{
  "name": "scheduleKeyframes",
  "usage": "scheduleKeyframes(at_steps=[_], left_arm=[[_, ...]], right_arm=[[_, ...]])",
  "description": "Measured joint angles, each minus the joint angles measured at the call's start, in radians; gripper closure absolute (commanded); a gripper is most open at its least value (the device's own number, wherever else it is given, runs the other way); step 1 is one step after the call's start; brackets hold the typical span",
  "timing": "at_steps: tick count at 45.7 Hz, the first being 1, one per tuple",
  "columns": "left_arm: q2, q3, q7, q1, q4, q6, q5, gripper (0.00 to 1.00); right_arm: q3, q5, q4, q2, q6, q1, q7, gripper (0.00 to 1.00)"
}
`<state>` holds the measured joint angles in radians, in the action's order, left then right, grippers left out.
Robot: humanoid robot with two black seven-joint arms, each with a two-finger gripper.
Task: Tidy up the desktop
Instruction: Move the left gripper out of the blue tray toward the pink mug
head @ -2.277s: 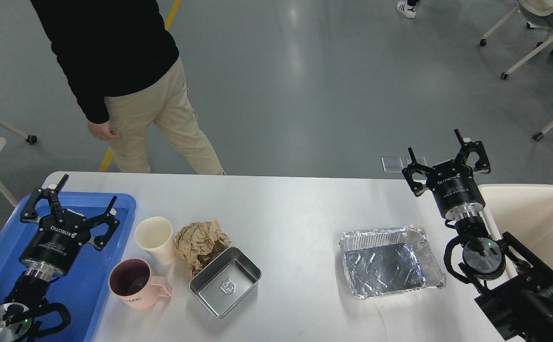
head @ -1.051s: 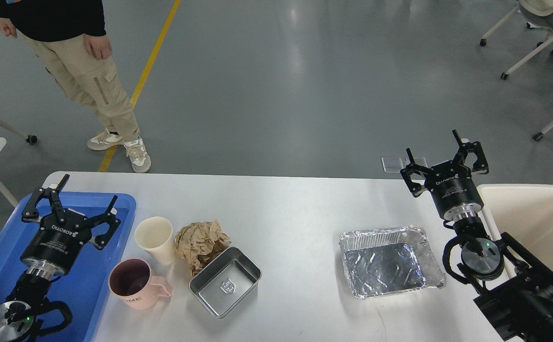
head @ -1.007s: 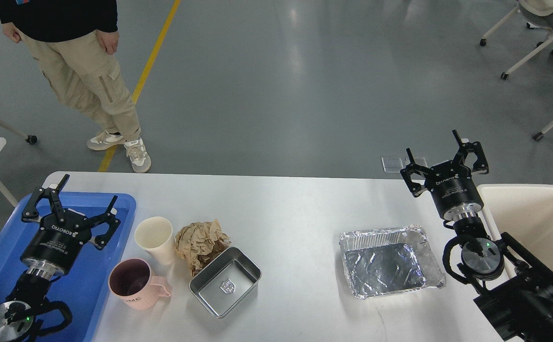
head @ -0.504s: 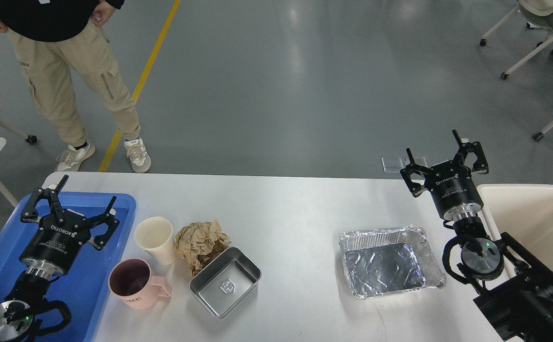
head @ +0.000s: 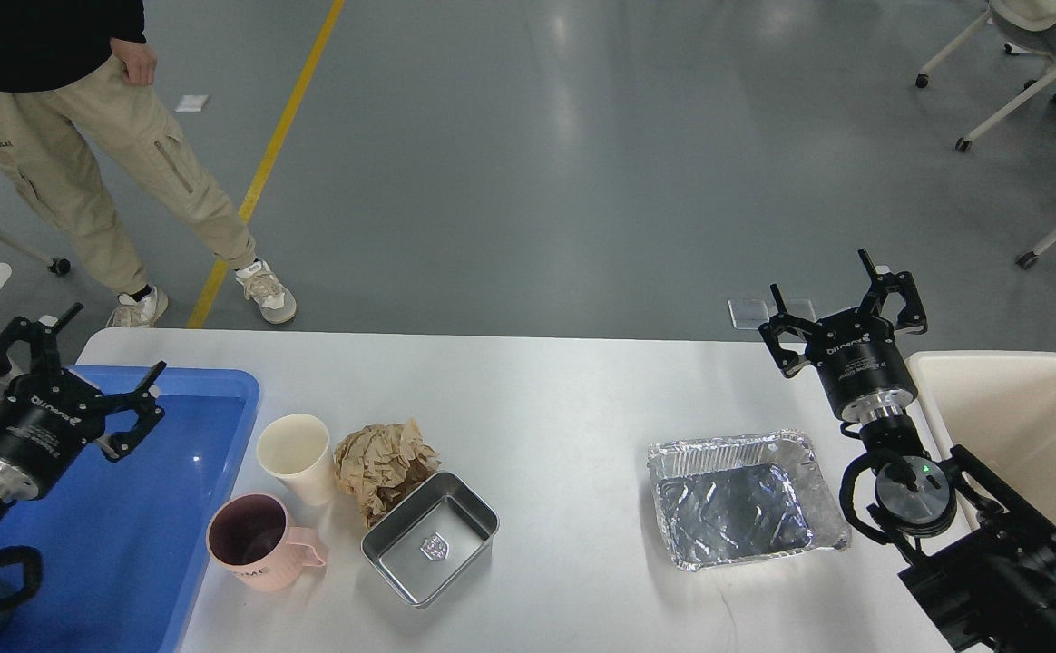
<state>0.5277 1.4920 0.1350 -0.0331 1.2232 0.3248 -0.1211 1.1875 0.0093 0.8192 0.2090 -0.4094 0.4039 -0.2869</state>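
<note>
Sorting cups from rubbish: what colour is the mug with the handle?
Pale pink, with a darker inside; the mug shows best in the head view.

Desktop (head: 564, 408) centre lies bare between steel tin (head: 430, 539) and foil tray (head: 741, 499).
</note>
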Motion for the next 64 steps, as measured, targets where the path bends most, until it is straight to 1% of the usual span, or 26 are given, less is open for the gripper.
scheduleKeyframes(at_steps=[8,14,18,19,26,29,33,38,44,50,52,54,57,60,64], left_arm=[[0.173,-0.052,0.021,0.015,0.003,-0.007,-0.003,0.02],[0.327,-0.105,0.032,0.057,0.010,-0.021,-0.009,0.03],[0.431,-0.114,0.036,0.109,0.024,-0.033,-0.011,0.02],[0.494,-0.115,0.041,0.144,0.038,-0.037,-0.011,0.02],[0.724,-0.115,0.047,0.266,0.077,-0.040,-0.015,0.02],[0.814,-0.114,0.047,0.298,0.079,-0.040,-0.015,0.03],[0.899,-0.113,0.047,0.316,0.081,-0.038,-0.017,0.02],[0.940,-0.114,0.047,0.319,0.096,-0.039,-0.030,0.02],[0.948,-0.132,0.047,0.320,0.123,-0.056,-0.095,0.03],[0.931,-0.140,0.028,0.320,0.125,-0.058,-0.139,0.02],[0.919,-0.140,0.013,0.320,0.124,-0.054,-0.144,0.03],[0.903,-0.138,-0.015,0.320,0.121,-0.052,-0.150,0.02],[0.881,-0.131,-0.069,0.319,0.118,-0.051,-0.159,0.03],[0.868,-0.129,-0.114,0.319,0.108,-0.051,-0.164,0.03],[0.860,-0.132,-0.146,0.319,0.082,-0.051,-0.167,0.03]], right_arm=[[-0.002,0.000,0.005,-0.031,0.001,0.004,0.000,0.00],[-0.007,0.000,0.021,-0.037,0.004,0.001,0.001,0.00],[-0.010,0.000,0.026,-0.037,0.005,-0.003,0.001,0.00],[-0.011,0.000,0.030,-0.035,0.006,-0.005,0.001,0.00],[-0.011,0.000,0.052,-0.030,0.008,-0.019,0.001,0.00],[-0.011,0.000,0.064,-0.029,0.009,-0.026,0.001,0.00],[-0.011,0.000,0.071,-0.029,0.010,-0.038,0.001,0.00],[-0.011,0.000,0.078,-0.030,0.010,-0.047,0.001,0.00],[-0.009,0.000,0.102,-0.022,0.010,-0.064,0.001,0.00],[-0.007,0.000,0.108,-0.005,0.011,-0.073,0.000,0.00],[-0.007,0.000,0.110,-0.002,0.011,-0.075,0.000,0.00],[-0.006,0.000,0.115,-0.001,0.011,-0.076,0.000,0.00],[-0.006,0.000,0.123,-0.001,0.011,-0.080,0.000,0.00],[-0.006,0.000,0.130,-0.001,0.015,-0.086,0.000,0.00],[-0.006,0.000,0.135,0.000,0.016,-0.092,0.000,0.00]])
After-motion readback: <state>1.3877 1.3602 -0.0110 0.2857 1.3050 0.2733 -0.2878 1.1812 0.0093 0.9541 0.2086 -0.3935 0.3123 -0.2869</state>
